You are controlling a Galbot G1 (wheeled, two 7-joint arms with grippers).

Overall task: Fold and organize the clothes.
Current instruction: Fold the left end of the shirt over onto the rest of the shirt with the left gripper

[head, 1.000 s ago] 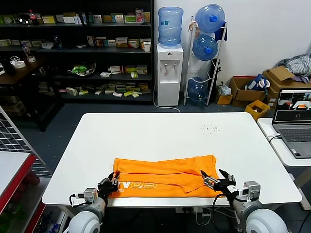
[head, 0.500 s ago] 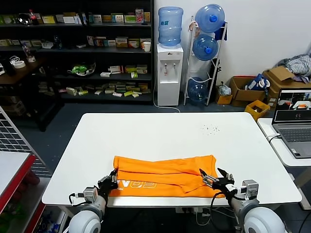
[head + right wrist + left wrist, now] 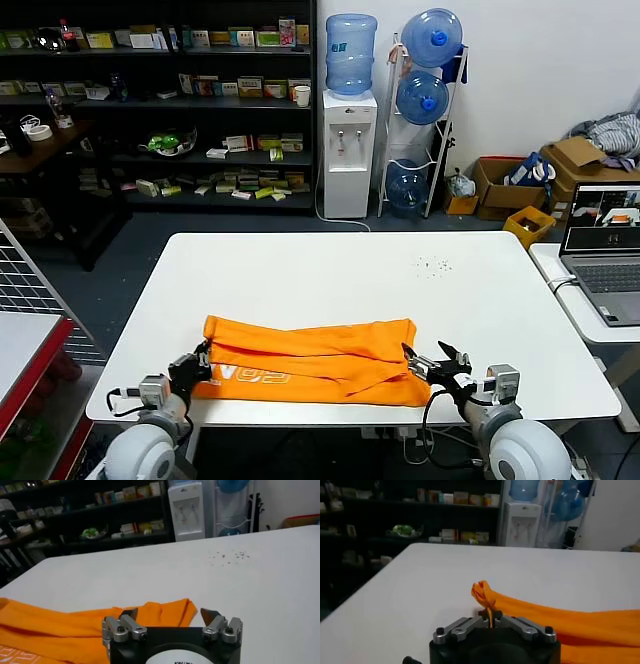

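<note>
The orange T-shirt (image 3: 310, 356) lies folded into a long band near the front edge of the white table (image 3: 340, 280), white lettering showing at its left end. My left gripper (image 3: 195, 362) is shut on the shirt's left end; in the left wrist view a pinch of orange fabric (image 3: 489, 600) rises from between the closed jaws of that gripper (image 3: 490, 615). My right gripper (image 3: 432, 362) stands open at the shirt's right end. In the right wrist view the shirt's corner (image 3: 170, 612) lies between the spread fingers of the right gripper (image 3: 170, 614).
A laptop (image 3: 603, 250) sits on a side table at the right. Shelves (image 3: 160, 100), a water dispenser (image 3: 349, 140) and cardboard boxes (image 3: 520, 185) stand behind the table. Small specks (image 3: 434, 265) dot the tabletop at the far right.
My left gripper closed on the shirt's left end and moved left, dragging the whole shirt left along the table. My right gripper followed leftward, still open.
</note>
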